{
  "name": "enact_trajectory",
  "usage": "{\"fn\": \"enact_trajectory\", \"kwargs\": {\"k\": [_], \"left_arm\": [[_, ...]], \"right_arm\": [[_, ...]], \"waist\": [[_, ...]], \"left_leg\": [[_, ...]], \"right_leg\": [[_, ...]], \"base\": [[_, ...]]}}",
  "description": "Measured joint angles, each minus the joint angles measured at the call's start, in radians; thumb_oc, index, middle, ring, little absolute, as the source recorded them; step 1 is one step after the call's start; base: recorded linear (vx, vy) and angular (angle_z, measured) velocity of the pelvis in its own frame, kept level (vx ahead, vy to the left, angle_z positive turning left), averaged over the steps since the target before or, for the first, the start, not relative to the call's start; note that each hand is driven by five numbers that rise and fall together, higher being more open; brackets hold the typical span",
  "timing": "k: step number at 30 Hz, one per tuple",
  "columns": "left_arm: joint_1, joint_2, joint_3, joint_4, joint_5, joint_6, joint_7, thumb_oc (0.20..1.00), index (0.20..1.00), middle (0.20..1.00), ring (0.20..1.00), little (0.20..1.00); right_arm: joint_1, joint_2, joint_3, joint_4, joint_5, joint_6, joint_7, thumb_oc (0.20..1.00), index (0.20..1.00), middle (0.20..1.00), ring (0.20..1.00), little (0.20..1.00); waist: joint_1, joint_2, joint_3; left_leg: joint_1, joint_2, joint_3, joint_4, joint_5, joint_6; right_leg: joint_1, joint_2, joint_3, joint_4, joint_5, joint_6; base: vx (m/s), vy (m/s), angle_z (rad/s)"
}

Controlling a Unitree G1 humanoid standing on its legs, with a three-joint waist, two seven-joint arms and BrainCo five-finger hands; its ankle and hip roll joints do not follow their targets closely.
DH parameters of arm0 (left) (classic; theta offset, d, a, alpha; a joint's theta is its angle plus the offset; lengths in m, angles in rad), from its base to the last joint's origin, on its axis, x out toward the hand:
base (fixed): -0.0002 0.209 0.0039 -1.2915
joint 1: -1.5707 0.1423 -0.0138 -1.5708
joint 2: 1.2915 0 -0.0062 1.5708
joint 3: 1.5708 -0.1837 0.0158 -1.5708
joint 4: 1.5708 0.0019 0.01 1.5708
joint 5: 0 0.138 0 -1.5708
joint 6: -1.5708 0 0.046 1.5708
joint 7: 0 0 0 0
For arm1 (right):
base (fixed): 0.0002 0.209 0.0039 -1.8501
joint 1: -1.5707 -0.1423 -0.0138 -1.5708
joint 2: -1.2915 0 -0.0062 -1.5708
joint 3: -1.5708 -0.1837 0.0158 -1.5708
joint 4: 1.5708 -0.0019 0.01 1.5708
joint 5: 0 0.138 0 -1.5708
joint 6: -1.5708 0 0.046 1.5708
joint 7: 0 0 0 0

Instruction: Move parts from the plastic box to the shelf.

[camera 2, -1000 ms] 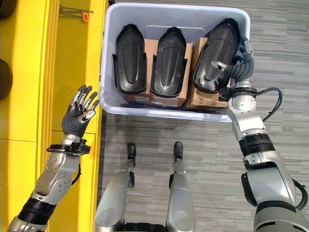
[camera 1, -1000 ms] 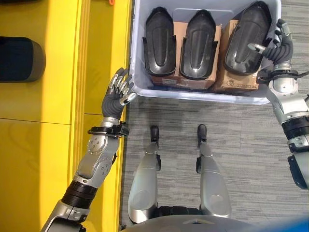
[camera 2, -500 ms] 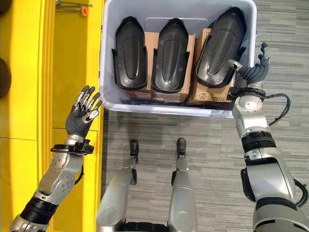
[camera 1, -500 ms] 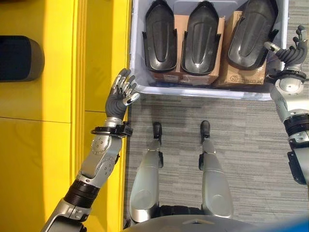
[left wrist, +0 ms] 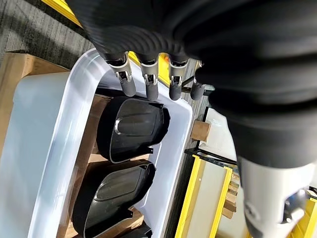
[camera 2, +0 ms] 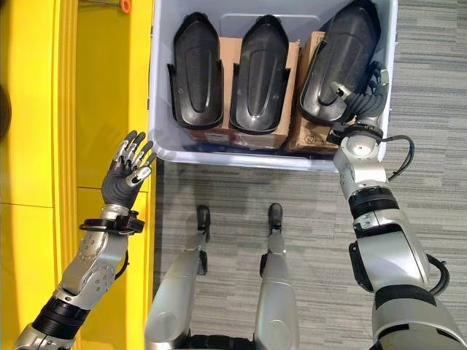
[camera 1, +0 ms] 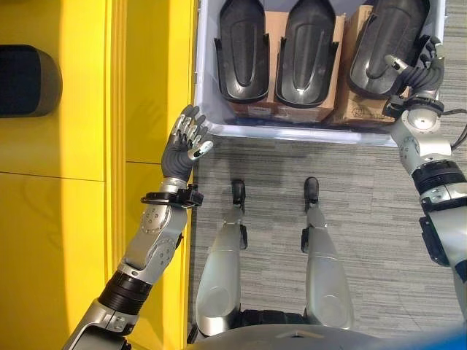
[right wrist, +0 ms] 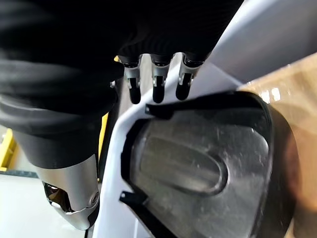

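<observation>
Three black parts in plastic box (camera 2: 162, 87), side by side, each propped on a brown cardboard carton: left part (camera 2: 195, 69), middle part (camera 2: 258, 73), right part (camera 2: 343, 62). Box on grey carpet floor (camera 2: 306, 219), just beside yellow shelf (camera 2: 44, 146) at robot's left. Right hand (camera 2: 357, 102) at box's near right corner, just above lower end of right part; fingers (right wrist: 157, 84) straight at part's rim, thumb over part's face, not gripping right part. Left hand (camera 1: 184, 142) raised over shelf edge, near box's near left corner, apart from it; fingers (left wrist: 149, 82) straight, relaxed, nothing held.
</observation>
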Motion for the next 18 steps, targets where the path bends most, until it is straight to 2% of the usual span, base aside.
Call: {"fn": "enact_trajectory", "kwargs": {"k": [10, 13, 18], "left_arm": [[0.000, 0.000, -0.004, 0.000, -0.001, -0.002, 0.001, 1.000, 1.000, 1.000, 1.000, 1.000], [0.000, 0.001, -0.006, 0.000, -0.003, -0.008, 0.001, 1.000, 1.000, 1.000, 1.000, 1.000], [0.000, 0.001, -0.029, 0.000, -0.022, -0.010, 0.003, 1.000, 1.000, 1.000, 1.000, 1.000]], "right_arm": [[-0.084, 0.001, -0.001, 0.171, 0.063, -0.010, 0.005, 1.000, 1.000, 1.000, 1.000, 1.000], [-0.153, 0.000, -0.002, 0.288, 0.115, -0.012, 0.017, 1.000, 1.000, 1.000, 1.000, 1.000], [-0.161, 0.000, -0.003, 0.321, 0.130, -0.019, 0.022, 1.000, 1.000, 1.000, 1.000, 1.000]], "waist": [[0.009, 0.000, 0.000], [0.018, 0.001, 0.000], [0.024, 0.001, 0.000]], "left_leg": [[-0.020, -0.009, -0.010, 0.005, 0.002, 0.001], [-0.051, -0.010, -0.013, 0.019, 0.003, 0.003], [-0.052, -0.011, -0.016, 0.019, 0.004, 0.003]], "right_leg": [[-0.014, -0.002, -0.003, 0.004, 0.000, 0.000], [-0.043, -0.003, -0.003, 0.016, 0.001, 0.002], [-0.044, -0.005, -0.003, 0.017, 0.001, 0.002]], "base": [[0.00, -0.001, 0.02], [0.00, 0.000, 0.00], [0.00, 0.000, 0.00]]}}
